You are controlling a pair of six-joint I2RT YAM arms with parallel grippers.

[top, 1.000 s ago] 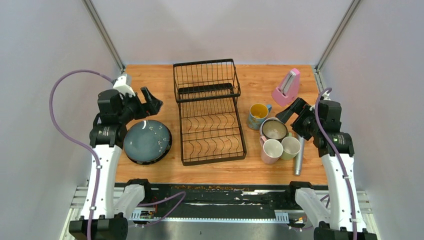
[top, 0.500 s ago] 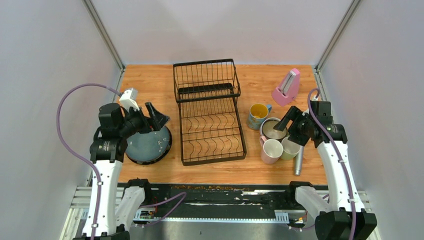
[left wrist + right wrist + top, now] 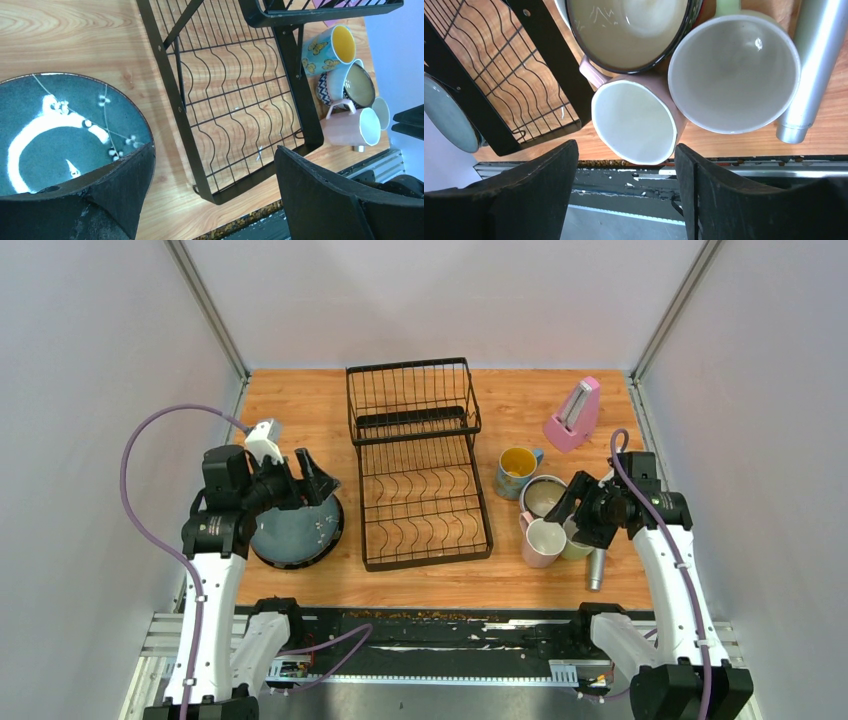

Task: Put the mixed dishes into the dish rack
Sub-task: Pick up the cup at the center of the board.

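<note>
Wooden table (image 3: 300, 390), pink mug (image 3: 634, 122) under right fingers (image 3: 734, 200)

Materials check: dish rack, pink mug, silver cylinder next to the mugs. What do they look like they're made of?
Dish rack: likely coated steel wire, satin black; thin bent rods, no bare metal showing.
Pink mug: glazed ceramic, glossy; thick rim, whitish interior.
Silver cylinder: probably metal, satin finish; soft lengthwise highlight, though painted plastic is possible.

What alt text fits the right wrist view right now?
The open right claw hangs over a pink mug. A pale-green mug and a bowl crowd against it, with a silver microphone at right and the black dish rack at left.
</note>
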